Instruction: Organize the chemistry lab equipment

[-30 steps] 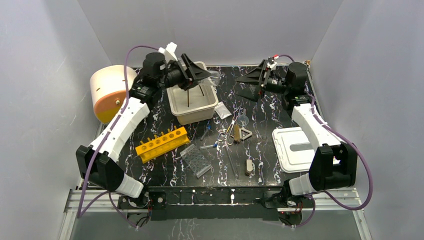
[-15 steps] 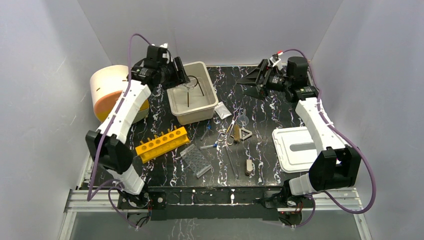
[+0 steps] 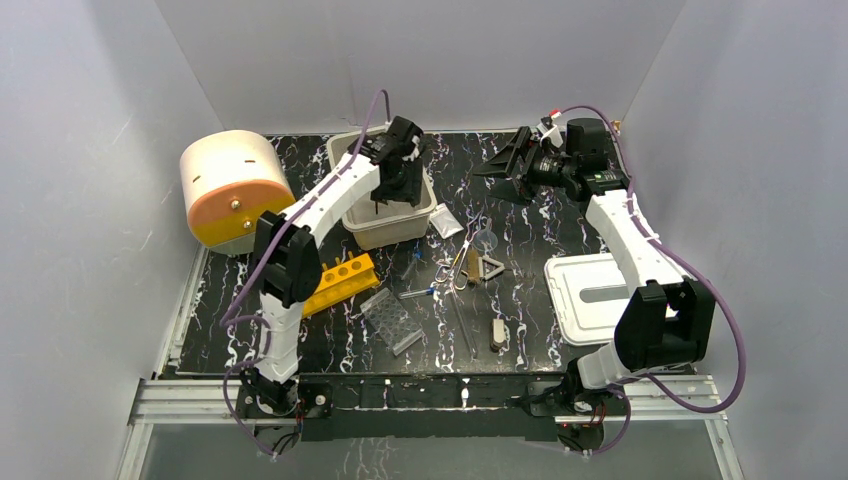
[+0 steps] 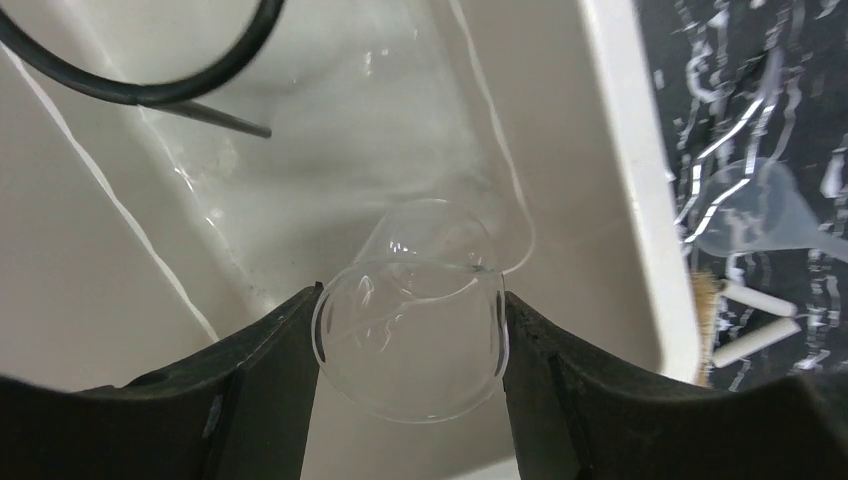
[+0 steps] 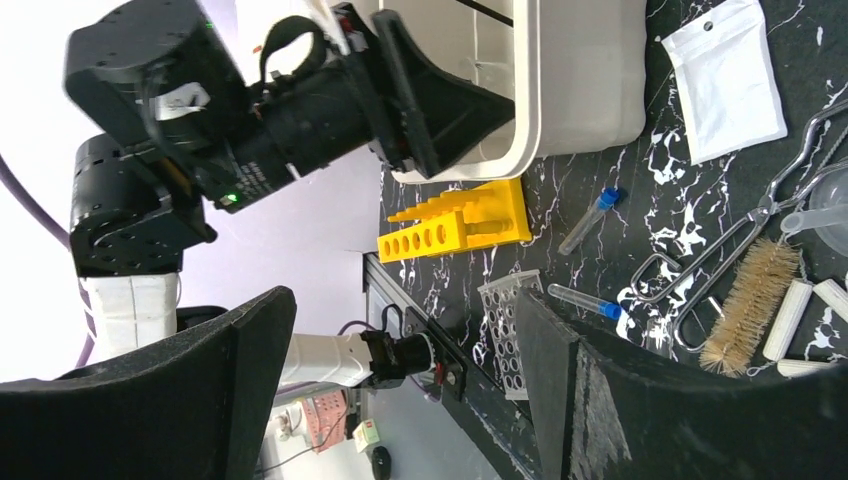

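Black marbled tabletop [image 3: 530,250], boxed in by plain grey walls; lighting adequate.

Top view. I have the left gripper [image 3: 400,178] reached out over the beige tub [image 3: 392,233] at the far centre. The right gripper [image 3: 512,160] hangs above the far right of the table, away from any item. Unsorted on the surface near the centre: forceps [image 3: 458,265], pale triangle [image 3: 490,267], small clear bag [image 3: 446,221]. White lid [image 3: 590,295] lies to the right and the yellow tube rack [image 3: 335,283] to the left.

Left wrist view. The fingers are closed onto a small clear beaker [image 4: 410,350], one pad on each side of its wall, mouth towards the camera. It is inside the tub's outline, above the floor as far as I can judge. The black wire ring-stand [image 4: 130,97] is already in the tub, towards the other end. A clear funnel [image 4: 745,210] shows on the table outside the wall.

Right wrist view. The jaws stand wide with nothing between them. Beyond them I note the blue-capped tubes [image 5: 590,222] and a brush [image 5: 750,300].

Assessment: the step in hand is depositing the beaker. I would bring it down until it nearly meets the tub floor, keep it off the ring-stand and the near wall, part the fingers slowly, then lift straight up. It is round and would probably roll or chip if dropped from height.
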{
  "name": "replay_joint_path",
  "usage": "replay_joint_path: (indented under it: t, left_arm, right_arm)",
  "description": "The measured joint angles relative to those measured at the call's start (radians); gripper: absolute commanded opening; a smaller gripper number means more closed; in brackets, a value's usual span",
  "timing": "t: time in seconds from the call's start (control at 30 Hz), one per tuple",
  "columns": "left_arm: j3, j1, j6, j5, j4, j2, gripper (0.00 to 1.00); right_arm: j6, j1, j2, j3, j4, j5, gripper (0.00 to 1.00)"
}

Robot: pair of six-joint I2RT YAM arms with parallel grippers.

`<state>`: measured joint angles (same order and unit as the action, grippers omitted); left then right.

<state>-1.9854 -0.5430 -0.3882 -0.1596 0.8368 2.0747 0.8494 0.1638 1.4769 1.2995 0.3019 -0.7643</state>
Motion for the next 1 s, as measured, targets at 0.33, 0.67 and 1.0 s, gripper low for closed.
replay_joint_path:
  t: [0.33, 0.67, 1.0]
  left_arm:
    - [0.019, -0.011, 0.032, -0.082, -0.038, 0.045, 0.40]
    - [0.020, -0.009, 0.071, -0.095, -0.097, 0.114, 0.43]
    - [-0.011, -0.006, 0.075, -0.092, -0.089, 0.178, 0.65]
  right_arm:
    - [-0.015, 0.000, 0.000, -0.002, 0.012, 0.007, 0.87]
    - [-0.015, 0.000, 0.000, -0.005, 0.015, 0.011, 0.87]
    - [-0.018, 0.000, 0.000, -0.005, 0.045, 0.023, 0.87]
